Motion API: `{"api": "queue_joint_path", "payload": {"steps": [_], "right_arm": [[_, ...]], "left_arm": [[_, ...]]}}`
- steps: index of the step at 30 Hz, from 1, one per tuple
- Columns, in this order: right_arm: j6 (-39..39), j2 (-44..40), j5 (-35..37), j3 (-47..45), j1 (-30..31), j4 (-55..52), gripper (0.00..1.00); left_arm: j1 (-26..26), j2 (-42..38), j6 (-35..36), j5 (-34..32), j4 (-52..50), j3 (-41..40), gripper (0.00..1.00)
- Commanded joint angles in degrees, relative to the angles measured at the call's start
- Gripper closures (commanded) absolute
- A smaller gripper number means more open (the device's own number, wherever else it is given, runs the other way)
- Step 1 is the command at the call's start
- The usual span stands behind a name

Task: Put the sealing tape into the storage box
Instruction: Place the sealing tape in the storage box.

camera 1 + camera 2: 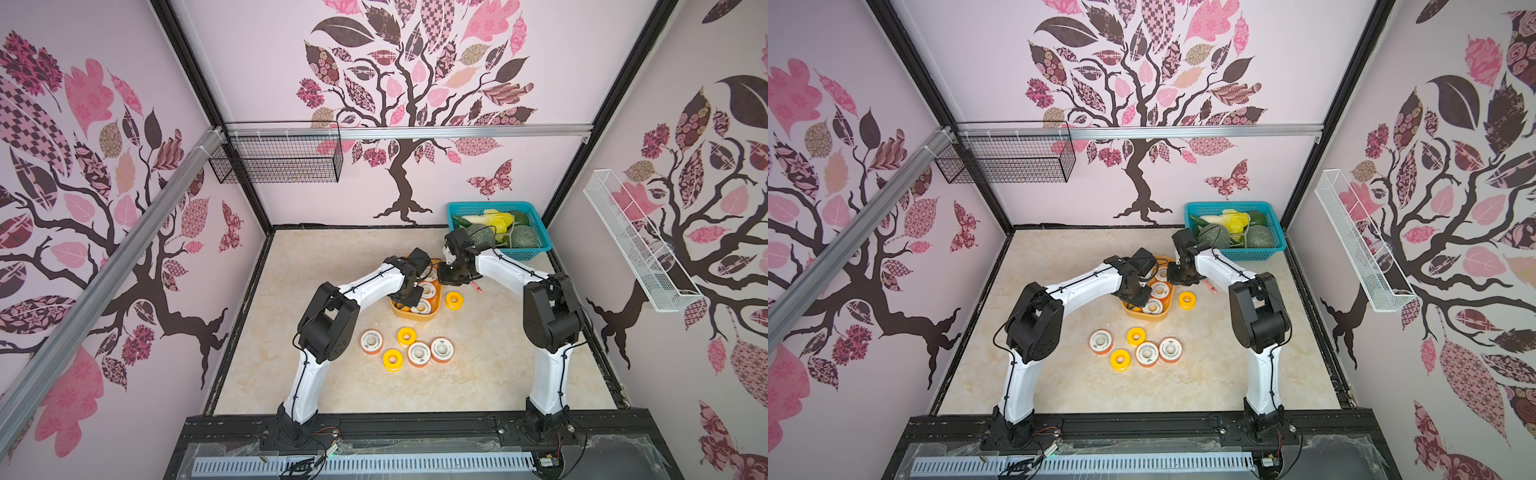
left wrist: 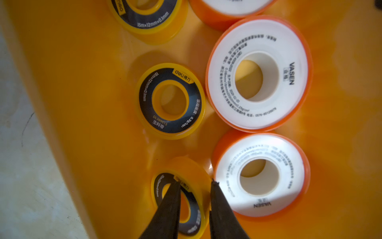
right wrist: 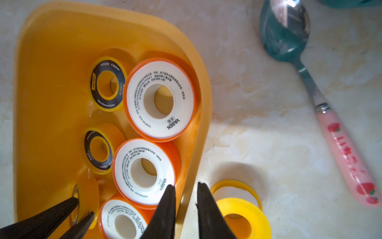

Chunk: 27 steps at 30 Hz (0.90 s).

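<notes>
1. The storage box [image 1: 415, 314] holds three white-faced spools [image 2: 258, 74] and two flat black-faced spools [image 2: 171, 101] of sealing tape.
2. The left fingers [image 2: 169, 207] pinch a third, tilted spool [image 2: 192, 171] inside it, with one finger in its hole.
3. The right fingers [image 3: 165, 207] straddle the box's wall at 2 o'clock, narrowly apart; pressing or not, I cannot tell.
4. On the surface [image 1: 332, 382], a yellow spool [image 1: 453, 300] lies at the box's 3 o'clock and five more spools [image 1: 419, 353] at 6 o'clock.

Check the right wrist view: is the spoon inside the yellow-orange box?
No, the spoon lies on the table, outside the storage box.
</notes>
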Motion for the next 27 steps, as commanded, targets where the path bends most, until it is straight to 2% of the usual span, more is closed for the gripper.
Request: {"api": "queue_joint_path", "payload": {"steps": [1,5,11,17,25,27], "right_arm": [[-0.18,-1.80,0.08,0.22,-0.43,-0.05,0.77],[-0.20,-1.71,0.07,0.20,-0.46,-0.03,0.77],[-0.17,-1.80,0.00,0.22,-0.51,-0.10,0.77],[-0.14,-1.88,-0.14,0.40,-0.45,-0.12,0.77],[-0.26,-1.90,-0.33,0.69,-0.42,-0.21,0.77],[-0.67,-1.72,-0.23,1.02,-0.44,-0.33,0.80]], "left_arm": [[-0.24,0.57,-0.39,-2.71,-1.00,-0.06,0.75],[-0.33,-0.26,-0.57,-3.48,-0.69,-0.45,0.75],[-0.33,0.19,-0.15,-3.58,-1.02,-0.20,0.67],[-0.37,1.52,-0.22,-3.45,-1.60,0.10,0.66],[-0.55,-0.56,-0.48,-0.46,-1.34,0.78,0.53],[-0.54,-2.21,-0.41,0.03,-0.95,1.08,0.50]]}}
